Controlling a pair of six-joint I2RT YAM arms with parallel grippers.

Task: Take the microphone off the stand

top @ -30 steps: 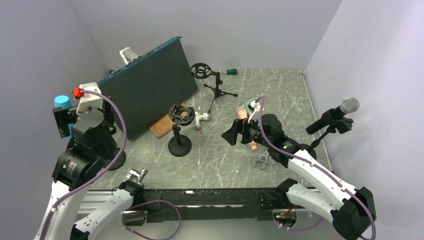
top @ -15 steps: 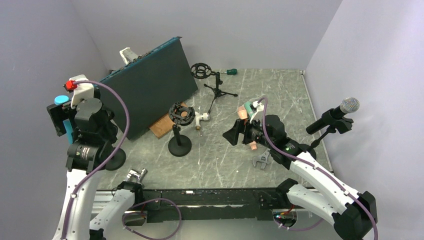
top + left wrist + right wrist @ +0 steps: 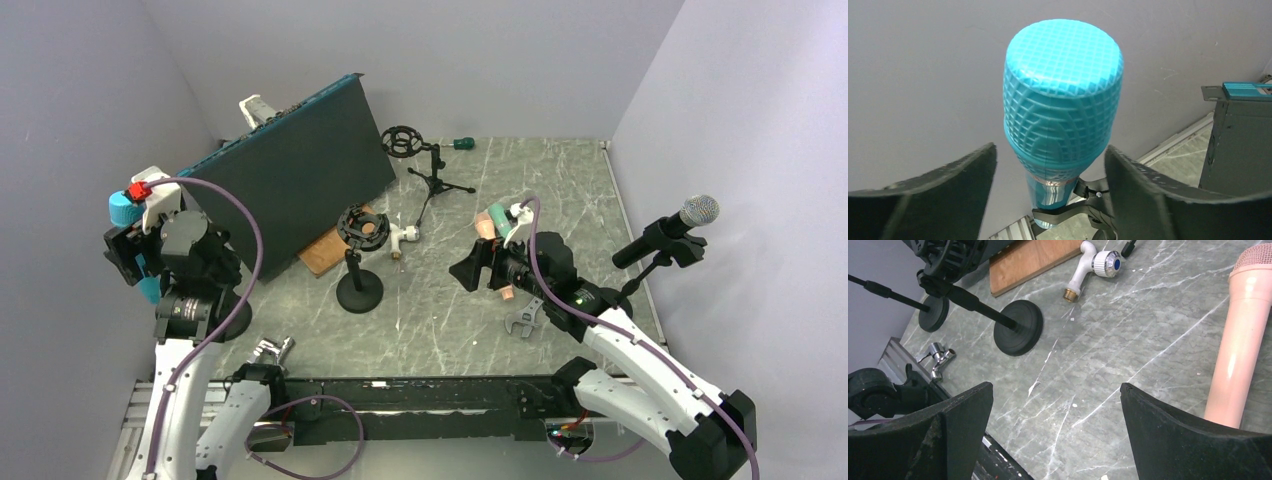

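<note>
The cyan microphone is seen upright at the far left edge of the surface, close to the left wall. Its neck is held in the black clip of its stand, and the round base of that stand is partly hidden behind the left arm.

The meshed head of the microphone is straddled by the left end effector, whose jaws are set apart, one on each side. A thin strip of wall is visible between the head and the left finger. The right finger is seen hard against the head's edge, but whether it touches cannot be told.

A dark panel is propped up just right of the left arm.

The right end effector is held wide open and empty, well above the middle of the surface. A pink microphone is laid on the surface just beside its right finger. Ahead of it an empty stand, a white tap and a wooden board are seen. A silver-headed microphone is carried on another stand at the right edge.
</note>
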